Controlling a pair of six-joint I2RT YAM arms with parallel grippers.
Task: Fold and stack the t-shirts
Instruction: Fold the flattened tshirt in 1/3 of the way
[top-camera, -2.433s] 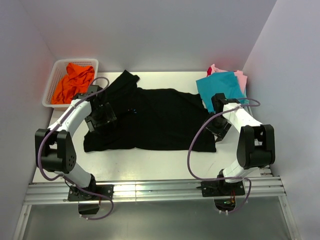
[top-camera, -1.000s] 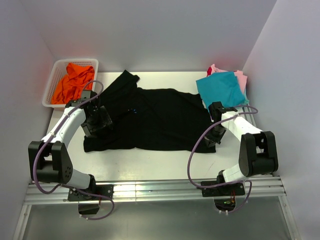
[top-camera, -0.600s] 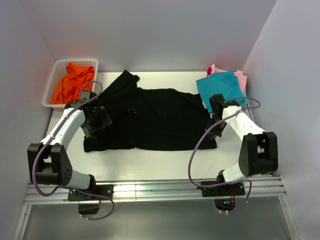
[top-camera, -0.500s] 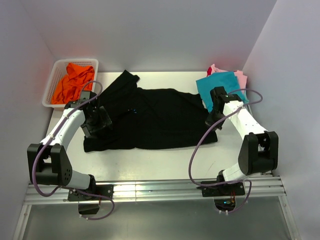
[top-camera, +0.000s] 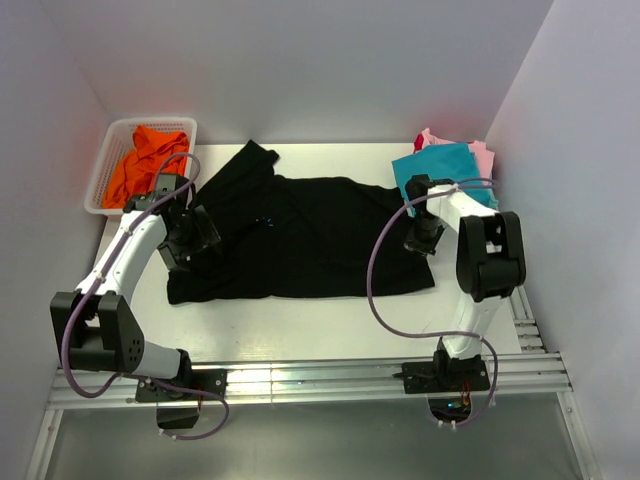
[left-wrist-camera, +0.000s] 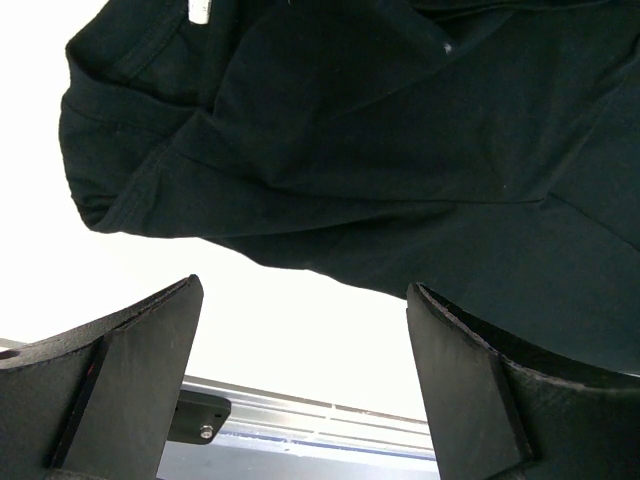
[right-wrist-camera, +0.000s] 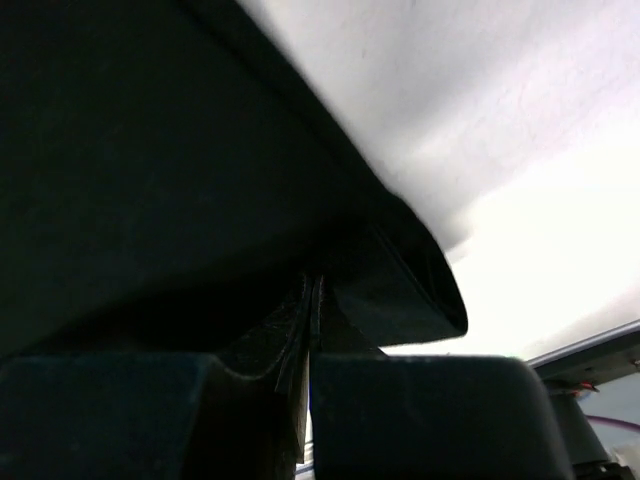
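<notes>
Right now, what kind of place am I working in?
Probably a lab test cell, not a home: bare white walls box in the table, a metal rail carries the arm bases, and a black t-shirt lies spread for folding.

black tee (top-camera: 310, 235) | teal tee (top-camera: 450, 162) | pink tee (top-camera: 484, 157) | orange tee (top-camera: 147, 160) | white basket (top-camera: 152, 121)

Overhead wide; wrists close, probably sharing t-shirt (top-camera: 310, 240)

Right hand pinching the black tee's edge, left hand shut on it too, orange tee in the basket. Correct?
Not quite: the left hand is open above the black tee, gripping nothing, as the left wrist view shows. The rest holds.
</notes>
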